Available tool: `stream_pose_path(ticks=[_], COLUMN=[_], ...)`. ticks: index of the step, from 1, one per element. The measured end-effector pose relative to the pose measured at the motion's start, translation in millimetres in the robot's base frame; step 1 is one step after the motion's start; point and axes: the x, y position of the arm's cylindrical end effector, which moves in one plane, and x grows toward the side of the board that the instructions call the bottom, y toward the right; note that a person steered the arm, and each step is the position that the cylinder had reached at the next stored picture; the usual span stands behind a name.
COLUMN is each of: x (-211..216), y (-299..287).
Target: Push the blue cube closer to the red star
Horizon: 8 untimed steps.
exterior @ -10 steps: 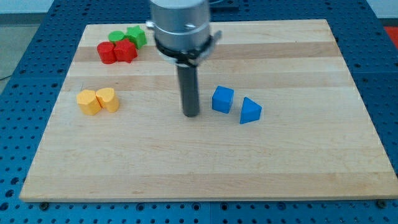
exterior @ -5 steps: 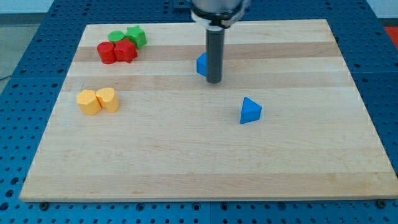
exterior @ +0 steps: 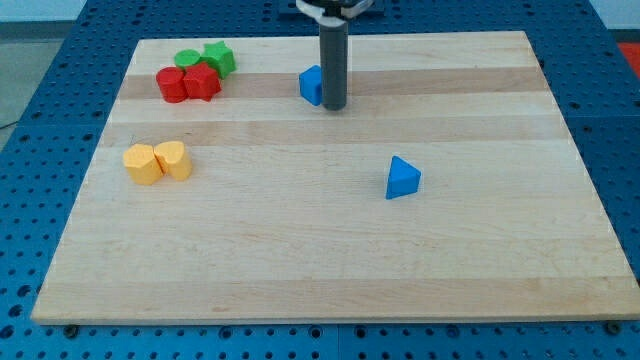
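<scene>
Camera view: my tip [exterior: 333, 106] is down on the board [exterior: 330, 250], near the view's top, approx centre. No gripper on this rig, just the rod, so no jaw state to report. Blue cube [exterior: 311, 86] sits right against the tip's left side, partly hidden behind the rod. Red star [exterior: 203, 83] is further left of the tip, well apart from the cube, touching a red cylinder [exterior: 172, 85]. Green star [exterior: 219, 58] and another green block [exterior: 187, 59] sit just above those reds. Two yellow blocks [exterior: 157, 162] are left and below the tip. Blue wedge [exterior: 403, 178] is right and below the tip.
</scene>
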Motion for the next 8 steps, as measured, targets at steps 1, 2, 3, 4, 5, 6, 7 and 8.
stream_pose_path(ticks=[1, 2, 3, 4, 5, 6, 7, 8], x=[-18, -19, -18, -36, -50, -50, -50, -50], y=[-43, -77, -34, 7, -7, -53, -92, -103])
